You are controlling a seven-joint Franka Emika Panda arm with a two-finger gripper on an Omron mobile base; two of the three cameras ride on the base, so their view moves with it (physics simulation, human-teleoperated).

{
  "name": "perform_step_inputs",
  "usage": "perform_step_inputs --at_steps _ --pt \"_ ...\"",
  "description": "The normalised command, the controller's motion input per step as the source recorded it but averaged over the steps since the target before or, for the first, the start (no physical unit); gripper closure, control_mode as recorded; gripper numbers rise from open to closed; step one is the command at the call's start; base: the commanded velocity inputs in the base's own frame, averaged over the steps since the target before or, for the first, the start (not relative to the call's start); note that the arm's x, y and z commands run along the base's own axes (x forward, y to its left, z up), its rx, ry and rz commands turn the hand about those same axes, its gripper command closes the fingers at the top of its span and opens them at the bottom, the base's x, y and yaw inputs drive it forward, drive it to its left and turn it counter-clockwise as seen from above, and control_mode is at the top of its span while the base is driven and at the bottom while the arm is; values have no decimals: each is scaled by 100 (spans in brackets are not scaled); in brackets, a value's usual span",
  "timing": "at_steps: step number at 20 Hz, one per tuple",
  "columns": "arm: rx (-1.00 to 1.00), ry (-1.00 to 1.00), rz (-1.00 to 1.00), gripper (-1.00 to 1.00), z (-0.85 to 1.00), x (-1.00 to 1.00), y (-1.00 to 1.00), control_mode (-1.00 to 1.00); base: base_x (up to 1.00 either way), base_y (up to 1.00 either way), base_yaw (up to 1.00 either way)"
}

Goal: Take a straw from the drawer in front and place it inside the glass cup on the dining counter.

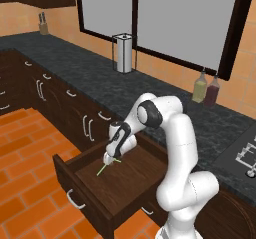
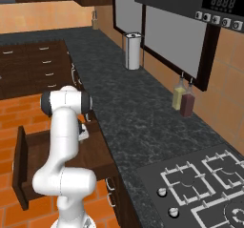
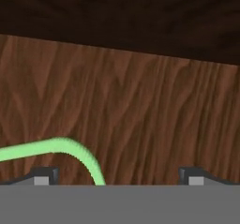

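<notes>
Drawer (image 1: 117, 183): pulled out, wooden floor bare around the hand, walls well apart from it. Gripper (image 1: 108, 160): down inside the drawer, fingers spread, clasping nothing. Straw (image 1: 104, 168): green, lying on the drawer floor beneath the hand, nearer one fingertip (image 3: 43, 176).

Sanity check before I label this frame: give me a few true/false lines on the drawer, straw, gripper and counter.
1. The drawer is pulled open. True.
2. The straw lies on the black counter. False: it is inside the drawer, by the gripper.
3. The gripper is down in the drawer. True.
4. The fingers are pressed together. False: they stand wide apart in the hand view.
5. Two bottles stand on the counter by the wall. True.
</notes>
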Motion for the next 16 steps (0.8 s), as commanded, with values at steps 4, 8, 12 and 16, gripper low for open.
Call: perform_step_inputs --at_steps 4,8,12,16 --pt "0 0 3 100 -55 2 0 -100 0 0 0" --pt "0 0 1 100 -48 -1 0 -100 0 0 0" --pt "0 -1 0 100 -15 -23 0 -100 0 0 0" --pt "0 0 0 100 0 -27 0 -100 0 0 0"
